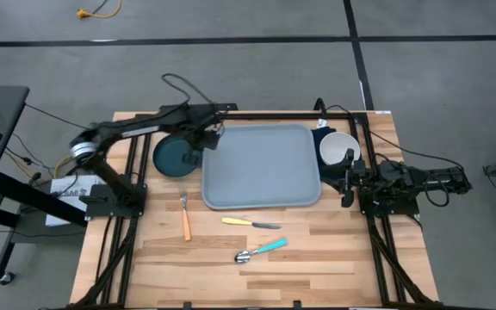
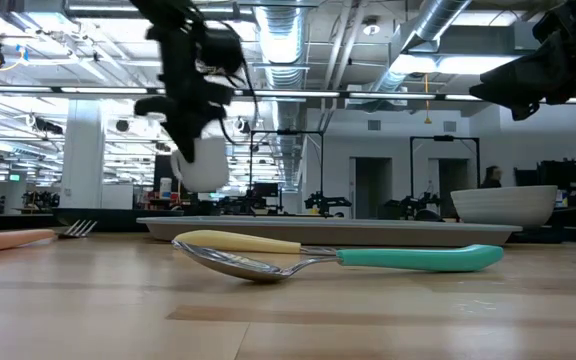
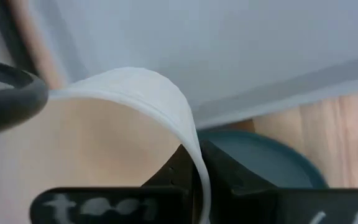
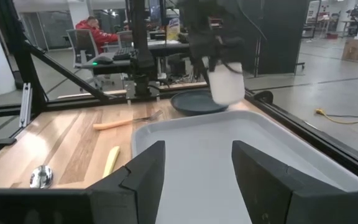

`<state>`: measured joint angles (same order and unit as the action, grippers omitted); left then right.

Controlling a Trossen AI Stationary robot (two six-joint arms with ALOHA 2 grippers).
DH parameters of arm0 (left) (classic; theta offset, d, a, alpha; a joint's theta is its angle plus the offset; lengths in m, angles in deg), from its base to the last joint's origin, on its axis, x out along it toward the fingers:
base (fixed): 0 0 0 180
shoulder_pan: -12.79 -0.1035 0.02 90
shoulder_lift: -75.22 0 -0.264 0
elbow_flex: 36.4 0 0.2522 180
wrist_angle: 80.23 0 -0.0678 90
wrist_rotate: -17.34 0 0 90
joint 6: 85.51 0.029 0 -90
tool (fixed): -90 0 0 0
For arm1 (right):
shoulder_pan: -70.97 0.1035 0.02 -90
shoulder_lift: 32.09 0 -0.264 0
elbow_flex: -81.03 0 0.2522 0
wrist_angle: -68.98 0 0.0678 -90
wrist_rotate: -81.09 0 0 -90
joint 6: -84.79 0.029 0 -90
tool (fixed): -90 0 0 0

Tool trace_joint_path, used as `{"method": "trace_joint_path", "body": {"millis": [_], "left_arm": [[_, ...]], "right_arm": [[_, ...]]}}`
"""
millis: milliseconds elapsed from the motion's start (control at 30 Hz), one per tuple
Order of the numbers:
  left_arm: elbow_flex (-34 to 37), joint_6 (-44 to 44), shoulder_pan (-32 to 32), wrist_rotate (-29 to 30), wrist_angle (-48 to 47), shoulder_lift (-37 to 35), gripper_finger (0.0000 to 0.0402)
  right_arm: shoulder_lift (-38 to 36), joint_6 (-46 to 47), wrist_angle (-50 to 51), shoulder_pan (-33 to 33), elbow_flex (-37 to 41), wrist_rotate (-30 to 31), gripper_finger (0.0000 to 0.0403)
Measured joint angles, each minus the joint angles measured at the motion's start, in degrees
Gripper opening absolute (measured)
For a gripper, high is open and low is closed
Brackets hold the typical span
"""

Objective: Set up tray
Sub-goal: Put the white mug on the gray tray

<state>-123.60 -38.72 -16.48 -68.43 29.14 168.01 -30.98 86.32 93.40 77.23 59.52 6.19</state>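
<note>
The left tool point(image 1: 207, 138) is clamped shut on the thin rim of a white plastic cup point(image 3: 135, 137), one finger inside the wall and one outside, as the left wrist view shows. In the low view the cup point(image 2: 200, 160) hangs clear above the surface, not resting on anything.

The large flat grey-blue rectangular tray point(image 1: 261, 165) with rounded corners and a low rim lies in the middle of the pale wooden slatted worktop point(image 1: 231, 258), its long axis running left to right across the high view. The held cup is over the tray's far left corner, just beside the round dark teal plate point(image 1: 173, 157) that sits off the tray's left edge. So the tray lies just inward, toward the worktop's centre, from the left tool, and that arm is clearly the nearer one for setting the cup down; judged from here, a short move inward and down would place it.

The right tool point(image 4: 194, 174) waits at the tray's right edge, fingers spread and empty, near a white round bowl point(image 1: 338, 148) standing just off the tray's right far corner.

In front of the tray lie an orange-handled fork point(image 1: 185, 217), a yellow-handled knife point(image 1: 250, 223) and a teal-handled metal spoon point(image 1: 261, 251), all on bare wood. Beyond the worktop is an open workshop hall with grey floor, desks and a seated person far off.
</note>
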Motion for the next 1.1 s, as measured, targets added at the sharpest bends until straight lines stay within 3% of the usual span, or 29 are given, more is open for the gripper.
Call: {"method": "trace_joint_path", "body": {"millis": [167,367,833,1100], "left_arm": [[-8.9,3.1,-0.5,-3.6,-4.9,10.1,0.0001],[-14.0,6.2,-0.4,-3.9,-5.3,16.2,0.0001],[-13.3,8.1,-1.9,-1.4,-4.0,17.2,0.0001],[-13.3,7.7,-2.0,-2.8,-1.3,17.5,0.0001]], "right_arm": [[0.0,0.0,0.0,0.0,0.0,0.0,0.0178],[0.0,0.0,0.4,0.0,0.0,0.0,0.0178],[0.0,0.0,1.3,0.0,0.0,0.0,0.0178],[0.0,0.0,1.3,0.0,0.0,0.0,0.0178]]}}
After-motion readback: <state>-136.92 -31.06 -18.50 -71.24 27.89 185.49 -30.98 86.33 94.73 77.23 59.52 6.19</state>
